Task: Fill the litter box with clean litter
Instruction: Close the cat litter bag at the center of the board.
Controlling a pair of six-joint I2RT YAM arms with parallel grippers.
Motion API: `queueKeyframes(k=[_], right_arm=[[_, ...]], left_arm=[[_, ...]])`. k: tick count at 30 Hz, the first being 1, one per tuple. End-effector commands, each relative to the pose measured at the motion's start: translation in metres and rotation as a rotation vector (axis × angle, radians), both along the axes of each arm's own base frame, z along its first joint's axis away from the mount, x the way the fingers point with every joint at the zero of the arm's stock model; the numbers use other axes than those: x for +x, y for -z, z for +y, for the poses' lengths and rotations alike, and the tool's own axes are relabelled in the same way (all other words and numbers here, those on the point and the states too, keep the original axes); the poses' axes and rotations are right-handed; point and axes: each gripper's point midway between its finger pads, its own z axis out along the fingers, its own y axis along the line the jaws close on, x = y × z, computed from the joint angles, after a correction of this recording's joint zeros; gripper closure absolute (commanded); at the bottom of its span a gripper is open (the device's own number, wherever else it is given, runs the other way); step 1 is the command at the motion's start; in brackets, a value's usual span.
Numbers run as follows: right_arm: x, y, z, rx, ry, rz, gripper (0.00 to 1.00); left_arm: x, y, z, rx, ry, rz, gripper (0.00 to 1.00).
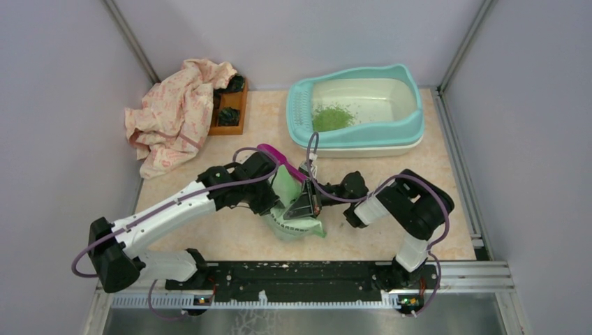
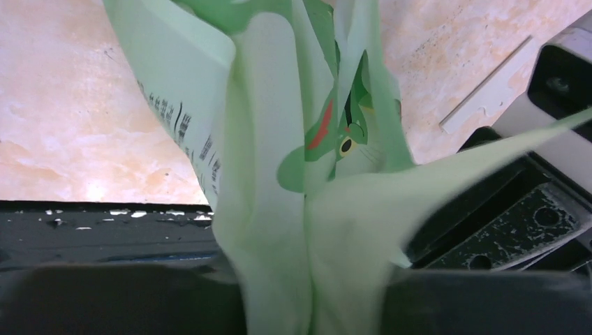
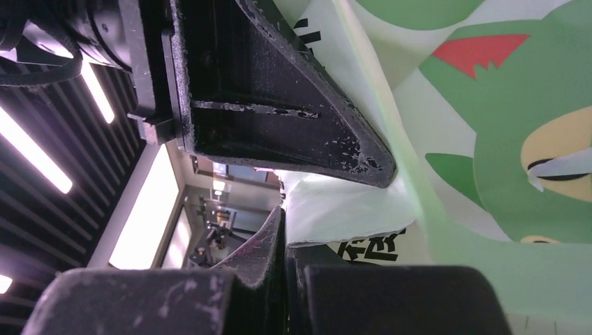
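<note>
Left pincer (image 2: 314, 303): closed on a gathered fold of the plastic bag (image 2: 265, 139), which fills the gap between its dark pads.

Right pincer (image 3: 285, 279): jaws pressed together, with a thin pale edge of the same bag running down into the seam between them. A dark wedge-shaped part, apparently of the other pincer, crosses directly above it.

In the overhead view both pincers meet at the bag in the middle of the counter (image 1: 391, 167), and the bag stands between them.

A purple scoop (image 1: 276, 155) lies just behind the left wrist. Its wide end and a good length of its handle show between the arms.

The litter box (image 1: 419, 115) sits at the far right of the counter, apart from both arms. A patch of clean litter (image 1: 332, 117) lies in its basin near the perforated ledge.

At the far left, a patterned cloth (image 1: 178, 112) drapes over one side of a wooden tray (image 1: 237, 105). The dark items in the tray cannot be identified.

In the left wrist view the bag blocks the centre. Whether the bag's mouth is open, and what it contains, cannot be made out.
</note>
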Motion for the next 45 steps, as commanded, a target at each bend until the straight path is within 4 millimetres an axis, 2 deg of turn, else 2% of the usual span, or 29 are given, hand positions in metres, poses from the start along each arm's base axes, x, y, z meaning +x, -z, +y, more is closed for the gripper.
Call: queueKeyframes(k=[1,3,5,8,11,13,15,16,17,18,19,20,22,24,27,30,32,40,45], right_arm=[[-0.027,-0.042,-0.01,0.181,-0.073,-0.232,1.0],[-0.027,-0.04,-0.012,0.173,-0.083,-0.23,1.0],[-0.024,-0.037,-0.016,0.156,-0.098,-0.227,0.98],[-0.01,-0.038,-0.029,0.139,-0.079,-0.248,0.84],[0.004,-0.046,-0.04,0.128,-0.058,-0.291,0.78],[0.013,-0.052,-0.039,0.109,-0.039,-0.33,0.74],[0.027,-0.045,-0.031,0.02,-0.007,-0.327,0.7],[0.036,-0.035,-0.028,-0.064,0.027,-0.352,0.67],[0.046,-0.023,-0.026,-0.184,0.077,-0.431,0.62],[0.06,-0.007,-0.029,-0.368,0.135,-0.588,0.53],[0.058,0.001,-0.026,-0.499,0.121,-0.751,0.48],[0.063,-0.004,-0.026,-0.569,0.117,-0.871,0.46],[0.07,-0.005,-0.029,-0.621,0.138,-0.957,0.45],[0.078,-0.007,-0.029,-0.679,0.194,-1.125,0.43],[0.072,-0.007,-0.02,-0.718,0.183,-1.33,0.41],[0.071,0.001,-0.01,-0.766,0.164,-1.471,0.41],[0.079,0.003,-0.007,-0.804,0.197,-1.521,0.4],[0.079,-0.029,0.025,-0.636,0.254,-1.631,0.39],[0.059,-0.068,0.034,-0.472,0.285,-1.674,0.39]], left_arm=[[0.005,0.011,0.008,0.045,-0.04,-0.006,0.82],[0.007,0.007,0.011,0.041,-0.038,-0.036,1.0],[0.012,0.0,0.014,0.043,-0.033,-0.07,1.0],[0.022,-0.009,0.025,0.07,-0.039,-0.115,1.0],[0.036,-0.017,0.038,0.097,-0.033,-0.146,1.0],[0.047,-0.022,0.049,0.119,-0.036,-0.158,1.0],[0.059,-0.028,0.06,0.122,-0.045,-0.176,1.0],[0.065,-0.031,0.064,0.12,-0.041,-0.189,1.0],[0.071,-0.034,0.066,0.117,-0.037,-0.201,1.0],[0.075,-0.035,0.067,0.112,-0.029,-0.207,1.0],[0.08,-0.037,0.068,0.113,-0.024,-0.213,1.0],[0.083,-0.037,0.066,0.109,-0.009,-0.216,1.0],[0.089,-0.034,0.064,0.111,0.017,-0.205,1.0],[0.092,-0.032,0.062,0.111,0.036,-0.197,1.0],[0.093,-0.032,0.063,0.1,0.053,-0.204,1.0],[0.094,-0.031,0.067,0.08,0.06,-0.213,1.0],[0.095,-0.031,0.07,0.068,0.066,-0.216,1.0],[0.095,-0.028,0.071,0.02,0.091,-0.21,1.0],[0.096,-0.026,0.07,-0.002,0.096,-0.206,1.0]])
